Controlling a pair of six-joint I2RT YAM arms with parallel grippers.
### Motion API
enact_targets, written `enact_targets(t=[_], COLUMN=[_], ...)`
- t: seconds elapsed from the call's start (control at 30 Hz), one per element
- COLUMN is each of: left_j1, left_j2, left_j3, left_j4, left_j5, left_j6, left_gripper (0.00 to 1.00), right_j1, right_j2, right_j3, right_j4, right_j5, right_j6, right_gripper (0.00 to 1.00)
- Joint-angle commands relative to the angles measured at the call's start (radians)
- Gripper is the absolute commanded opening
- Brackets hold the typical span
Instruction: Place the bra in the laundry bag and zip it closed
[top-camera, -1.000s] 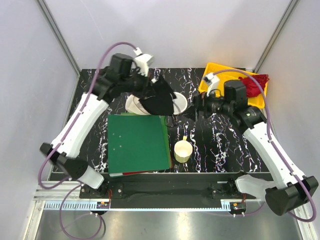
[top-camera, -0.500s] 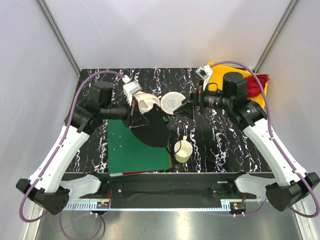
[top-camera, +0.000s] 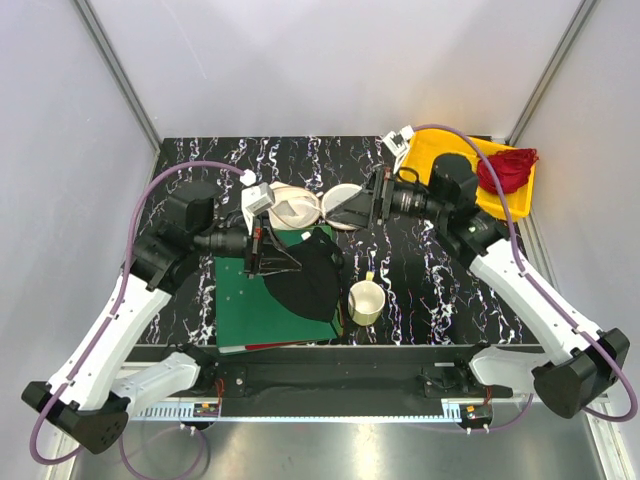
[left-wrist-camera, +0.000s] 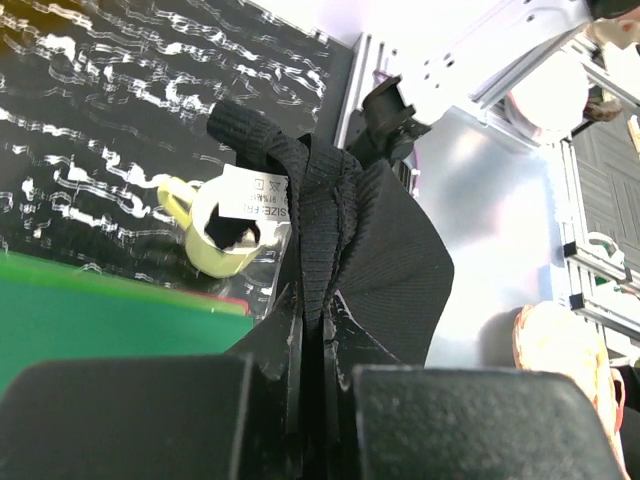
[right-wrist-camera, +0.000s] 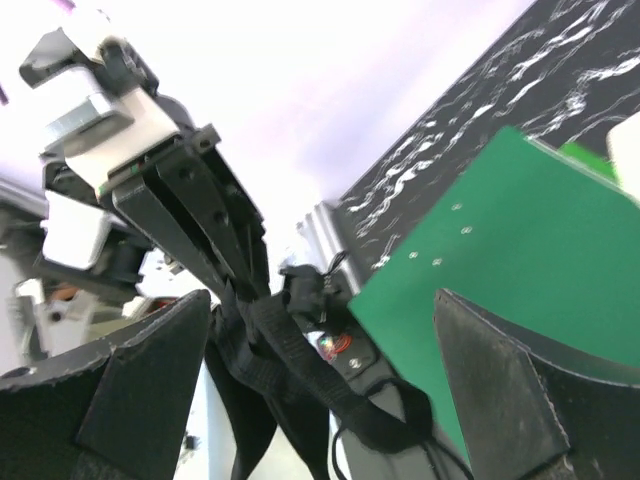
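My left gripper (top-camera: 268, 250) is shut on the black bra (top-camera: 305, 282), which hangs over the green folder (top-camera: 250, 300). In the left wrist view the bra (left-wrist-camera: 350, 230) is pinched between my fingers (left-wrist-camera: 312, 320) and its white label shows. The cream-white laundry bag (top-camera: 292, 210) lies behind it as two round faces side by side. My right gripper (top-camera: 355, 208) is open and empty at the bag's right face. In the right wrist view my open gripper (right-wrist-camera: 325, 310) faces the left gripper (right-wrist-camera: 190, 210) and the dangling bra strap (right-wrist-camera: 300, 365).
A cream cup (top-camera: 365, 302) with a handle stands right of the folder, close to the hanging bra; it also shows in the left wrist view (left-wrist-camera: 225, 235). A yellow tray (top-camera: 445, 160) at the back right holds a red garment (top-camera: 505, 168).
My left gripper has swung the bra from the back, above the bag, toward the near side over the green folder. My right gripper has moved left to the bag.
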Motion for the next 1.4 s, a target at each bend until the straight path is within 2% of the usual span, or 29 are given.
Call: enact_targets(t=[0.0,0.47,0.63,0.93,1.23,1.37], left_j1=[-0.005,-0.014,-0.014,-0.012,-0.008,0.001], left_j2=[-0.02,-0.036,-0.035,-0.026,-0.044,-0.046], left_j3=[-0.019,-0.022,-0.01,0.007,0.01,0.016], left_j4=[0.153,0.259,0.264,0.261,0.311,0.321], left_j5=[0.073,-0.016,-0.123,-0.151,-0.14,-0.134], left_j6=[-0.044,-0.202,-0.246,-0.266,-0.305,-0.317], left_gripper=[0.0,0.0,0.0,0.0,0.0,0.0], right_j1=[0.041,0.187,0.262,0.295,0.293,0.293], right_j2=[-0.045,-0.051,-0.053,-0.088,-0.119,-0.149], right_j3=[-0.06,-0.078,-0.078,-0.122,-0.188,-0.222], right_j4=[0.242,0.224,0.225,0.148,0.189,0.2], right_j5=[-0.043,0.095,0.144,0.201,0.141,0.151], right_j6=[0.11,0.039,0.033,-0.006,0.056,0.07], right_gripper=[1.0,1.0,1.0,0.99,0.79,0.79])
